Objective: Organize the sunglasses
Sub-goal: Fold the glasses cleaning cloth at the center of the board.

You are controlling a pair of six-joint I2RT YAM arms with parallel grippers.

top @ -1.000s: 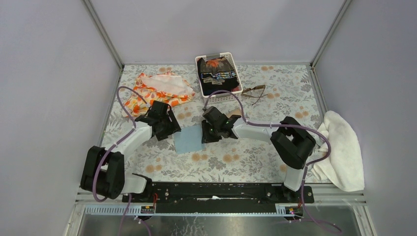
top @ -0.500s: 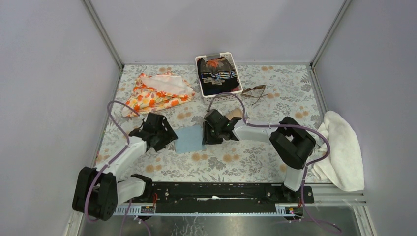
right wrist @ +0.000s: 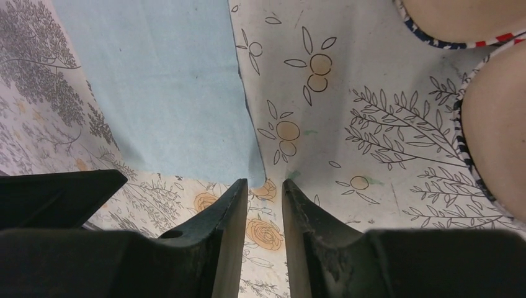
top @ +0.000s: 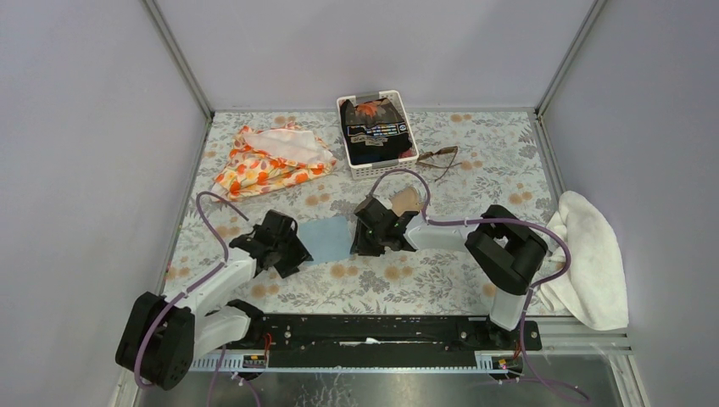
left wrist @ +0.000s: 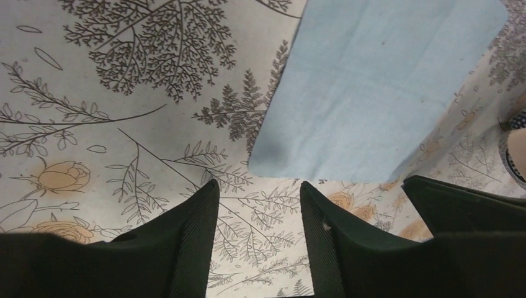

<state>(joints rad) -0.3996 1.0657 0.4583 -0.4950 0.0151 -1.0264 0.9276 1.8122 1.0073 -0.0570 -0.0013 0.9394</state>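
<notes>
The sunglasses [top: 441,157], thin brown frame with tinted lenses, lie on the floral table right of the white basket, far from both grippers. The light blue cloth [top: 327,239] lies flat between the grippers; it also shows in the left wrist view [left wrist: 372,87] and the right wrist view [right wrist: 161,87]. My left gripper [top: 295,253] is open and empty just short of the cloth's left near corner [left wrist: 259,186]. My right gripper [top: 363,241] has a narrow gap between its jaws, holds nothing, and sits at the cloth's right near corner [right wrist: 265,183]. The tan case [top: 405,202] lies behind it.
A white basket [top: 379,172] with dark folded fabric stands at the back centre. An orange floral cloth [top: 273,159] lies at the back left. A white towel [top: 589,254] hangs over the right edge. The tan case's striped rim [right wrist: 471,143] is close on the right.
The left arm has drawn back toward the near edge. The left gripper came off the cloth's left side. The tan case is now uncovered behind the right gripper.
</notes>
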